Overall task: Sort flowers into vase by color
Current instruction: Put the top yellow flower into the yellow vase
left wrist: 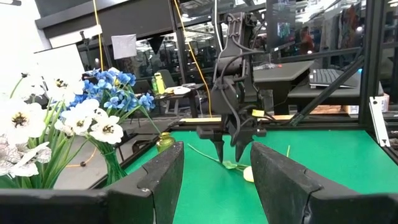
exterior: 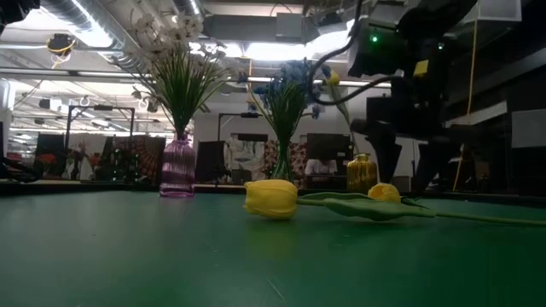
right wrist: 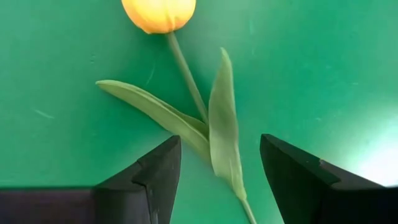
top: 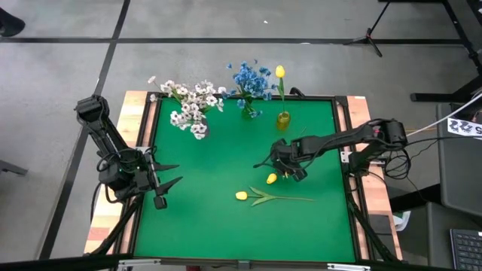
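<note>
Yellow tulip (right wrist: 159, 14) flat, stem between open right end effector (right wrist: 219, 169)

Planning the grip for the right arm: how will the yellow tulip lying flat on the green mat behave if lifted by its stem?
The yellow artificial tulip would probably feel light, given its thin green stem. Gripped mid-stem by the open right claw above it, the bud end may droop. Its long leaves look floppy and could slip between the fingers.
</note>
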